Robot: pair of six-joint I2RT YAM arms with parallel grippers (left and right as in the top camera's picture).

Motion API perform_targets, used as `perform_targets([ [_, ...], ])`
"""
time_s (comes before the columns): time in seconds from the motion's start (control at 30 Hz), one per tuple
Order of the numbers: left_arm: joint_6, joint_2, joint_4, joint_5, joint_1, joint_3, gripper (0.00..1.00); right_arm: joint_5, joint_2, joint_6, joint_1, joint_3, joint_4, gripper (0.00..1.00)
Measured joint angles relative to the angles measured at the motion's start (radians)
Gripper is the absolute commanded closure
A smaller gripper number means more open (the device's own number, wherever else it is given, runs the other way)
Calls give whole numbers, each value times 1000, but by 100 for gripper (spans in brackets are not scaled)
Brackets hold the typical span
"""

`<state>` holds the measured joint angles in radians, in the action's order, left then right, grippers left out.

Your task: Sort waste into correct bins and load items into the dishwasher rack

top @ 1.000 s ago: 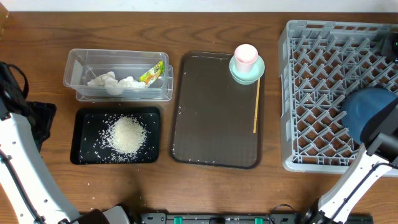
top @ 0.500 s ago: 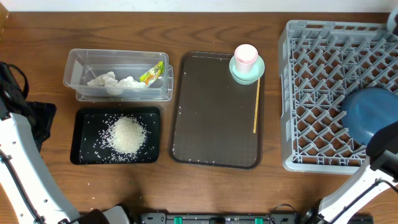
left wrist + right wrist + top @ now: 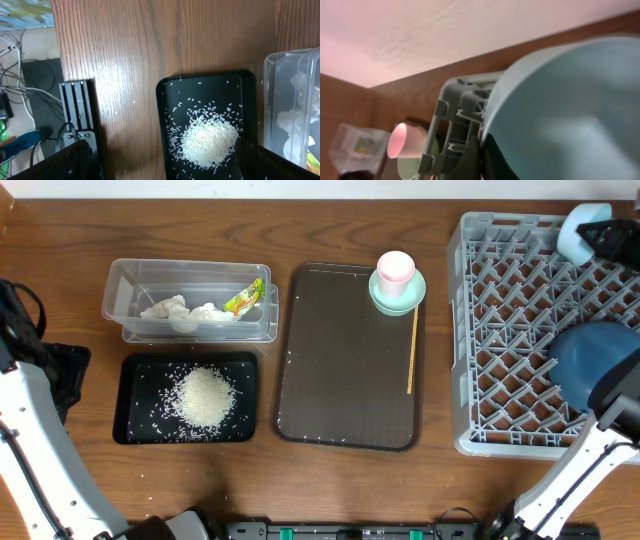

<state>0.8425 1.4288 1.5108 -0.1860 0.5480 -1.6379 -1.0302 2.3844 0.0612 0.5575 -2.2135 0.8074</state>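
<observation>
Currently my right gripper (image 3: 600,232) is pinched shut on the rim of the small light blue bowl (image 3: 582,230), which it holds at the far right corner of the grey dishwasher rack (image 3: 520,300). From the wrist view the bowl fills most of the picture, tilted on its side with the rack's corner just beside it. I cannot tell whether the bowl touches the lattice.

The large dark blue bowl (image 3: 588,365) sits in the rack near its right edge, partly hidden by my right arm.

My left gripper (image 3: 161,145) hangs over the table's left side with its fingers (image 3: 65,160) spread wide and nothing between them. Below it lies the shallow black tray (image 3: 135,420), with a heap of white rice grains (image 3: 205,395) in the middle and loose grains scattered around it.

Just behind that tray stands the clear plastic tub (image 3: 125,290), which holds crumpled white tissue wads (image 3: 178,311) and the green-and-yellow wrapper (image 3: 243,299) at its right end.

On the dark brown serving tray (image 3: 340,370), the pink cup (image 3: 396,267) stands in the mint green dish (image 3: 400,292) at the far right corner. The thin wooden stick (image 3: 412,350) lies lengthwise along the tray's right edge, its far end by the dish.
</observation>
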Motion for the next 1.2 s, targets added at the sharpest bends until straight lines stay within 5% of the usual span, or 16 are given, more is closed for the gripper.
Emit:
perform_targets([
  [0.5, 0, 0, 0, 0, 0, 0, 6, -192, 9, -108, 136, 1, -23, 99],
  [1.2, 0, 0, 0, 0, 0, 0, 6, -262, 22, -129, 103, 1, -14, 99],
])
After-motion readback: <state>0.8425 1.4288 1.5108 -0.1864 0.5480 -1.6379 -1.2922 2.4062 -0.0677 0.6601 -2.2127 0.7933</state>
